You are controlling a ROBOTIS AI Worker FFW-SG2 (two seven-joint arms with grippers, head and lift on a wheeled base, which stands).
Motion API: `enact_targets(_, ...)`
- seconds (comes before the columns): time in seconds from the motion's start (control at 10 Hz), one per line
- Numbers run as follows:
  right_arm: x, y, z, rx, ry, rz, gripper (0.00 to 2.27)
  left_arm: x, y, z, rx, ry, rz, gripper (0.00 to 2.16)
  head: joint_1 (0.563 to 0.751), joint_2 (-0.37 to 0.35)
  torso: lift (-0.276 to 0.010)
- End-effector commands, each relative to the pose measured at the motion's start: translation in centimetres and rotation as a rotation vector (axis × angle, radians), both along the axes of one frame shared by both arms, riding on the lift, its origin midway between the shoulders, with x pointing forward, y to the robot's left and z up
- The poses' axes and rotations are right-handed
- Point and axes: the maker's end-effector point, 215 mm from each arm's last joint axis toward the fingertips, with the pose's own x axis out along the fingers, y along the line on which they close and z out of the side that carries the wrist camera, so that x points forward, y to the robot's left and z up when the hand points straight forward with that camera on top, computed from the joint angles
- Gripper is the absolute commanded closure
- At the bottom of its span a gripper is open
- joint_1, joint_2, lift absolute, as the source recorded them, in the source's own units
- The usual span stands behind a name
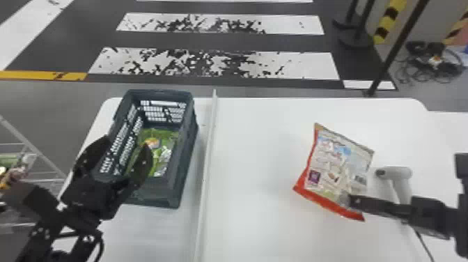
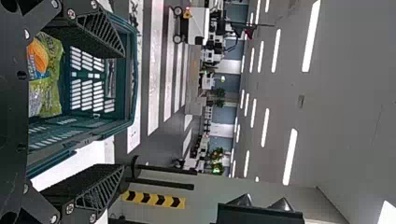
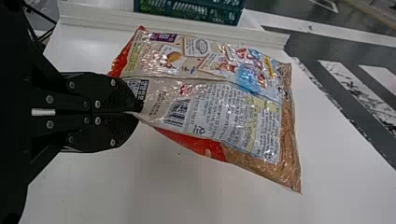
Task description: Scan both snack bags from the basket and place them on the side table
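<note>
Over the right part of the white table (image 1: 257, 153), the red-edged snack bag (image 1: 336, 163) is being grasped by the right gripper (image 1: 349, 201), whose two flat fingers are being kept closed on a margin near one corner. From those fingertips, most of the bag is being held outward, away from the gripper, with its printed and barcoded face being shown to the right wrist camera. Just beside the bag, on the robot's right, the white scanner (image 1: 398, 172) is being seen with its dark end turned toward it. Across the raised divider (image 1: 209, 139), the green snack bag (image 1: 158, 148) is being contained in the dark basket (image 1: 188, 149), and nothing is being gripped by the left gripper (image 1: 127, 143). Its fingers are being held wide apart at the basket, one being seen over the interior, with the green bag lying ungrasped near that fingertip.
</note>
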Motion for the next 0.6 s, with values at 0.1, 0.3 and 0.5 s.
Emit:
enact_targets(0.1,3.7,-5.8,6.0,0.041,-0.146,-0.147,2.26,0.0,-0.1,0.2,0.002,-0.002,-0.004,0.17,0.695,-0.023,-0.074)
enact_targets(0.3,4.7,-11.7,6.4,0.005,-0.145,-0.281,2.26,-0.1,-0.1,0.3,0.004,-0.004,-0.005,0.17,0.695,-0.086,-0.074)
enact_targets(0.5,5.6,-17.9,5.1,-0.081,-0.142,-0.44,2.26,-0.2,-0.1,0.4,0.004,-0.005,-0.006,0.17,0.695,-0.182,-0.074)
